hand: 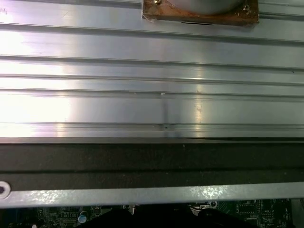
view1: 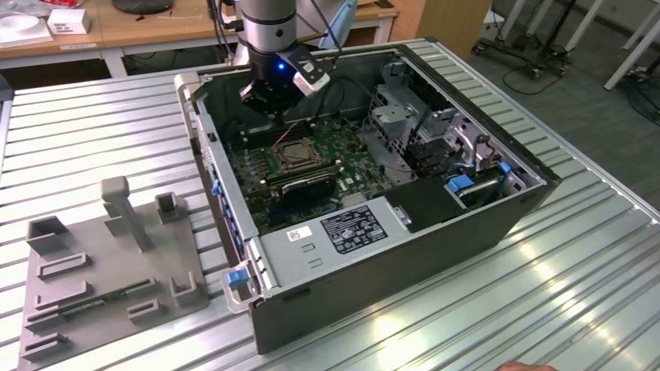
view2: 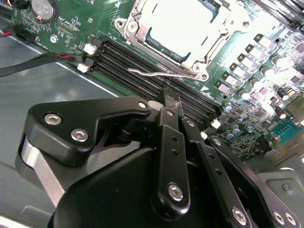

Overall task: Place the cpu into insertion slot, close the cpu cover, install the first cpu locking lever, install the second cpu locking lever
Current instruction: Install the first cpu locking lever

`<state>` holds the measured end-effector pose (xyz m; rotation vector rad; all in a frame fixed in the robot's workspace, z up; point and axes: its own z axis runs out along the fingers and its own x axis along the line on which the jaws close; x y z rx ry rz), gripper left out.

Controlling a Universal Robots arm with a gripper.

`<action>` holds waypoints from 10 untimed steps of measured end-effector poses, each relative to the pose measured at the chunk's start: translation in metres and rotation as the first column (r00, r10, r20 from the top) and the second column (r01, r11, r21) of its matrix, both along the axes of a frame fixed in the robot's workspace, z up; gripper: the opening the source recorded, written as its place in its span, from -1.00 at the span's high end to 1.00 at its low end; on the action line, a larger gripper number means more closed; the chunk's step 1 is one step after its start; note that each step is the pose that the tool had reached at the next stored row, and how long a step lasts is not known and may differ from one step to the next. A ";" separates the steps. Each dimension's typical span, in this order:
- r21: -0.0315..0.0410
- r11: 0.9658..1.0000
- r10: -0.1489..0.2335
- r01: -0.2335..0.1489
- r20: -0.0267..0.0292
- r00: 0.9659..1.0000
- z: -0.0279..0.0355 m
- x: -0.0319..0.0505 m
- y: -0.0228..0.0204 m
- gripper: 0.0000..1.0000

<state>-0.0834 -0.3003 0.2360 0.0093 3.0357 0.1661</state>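
Your gripper (view2: 172,102) hovers over the memory slots (view2: 142,66), fingers together, holding nothing. The cpu (view2: 183,26) sits under its cover (view2: 142,21) at upper centre. The springy wire lever (view2: 152,73) looks best hooked near its end.

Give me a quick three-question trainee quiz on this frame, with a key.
1. True or false: the cpu lies under the closed cover.
2. What is the gripper nearest to? A) the memory slots beside the socket; B) the power supply box; C) the grey fixture outside the case.
3. Fill in: the motherboard is ___ in colour.

Key: 1 true. 2 A; the gripper is shut and holds nothing. 3 green.
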 end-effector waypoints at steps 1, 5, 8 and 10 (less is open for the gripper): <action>0.009 1.000 0.000 0.000 0.000 1.000 0.0000 0.0000 0.0000 0.79; 0.016 1.000 0.000 0.000 0.000 1.000 -0.0006 0.0000 0.0000 0.79; 0.016 1.000 0.000 0.000 0.000 1.000 -0.0011 0.0000 0.0000 0.79; 0.016 1.000 0.000 0.000 0.000 1.000 -0.0011 0.0000 0.0000 0.79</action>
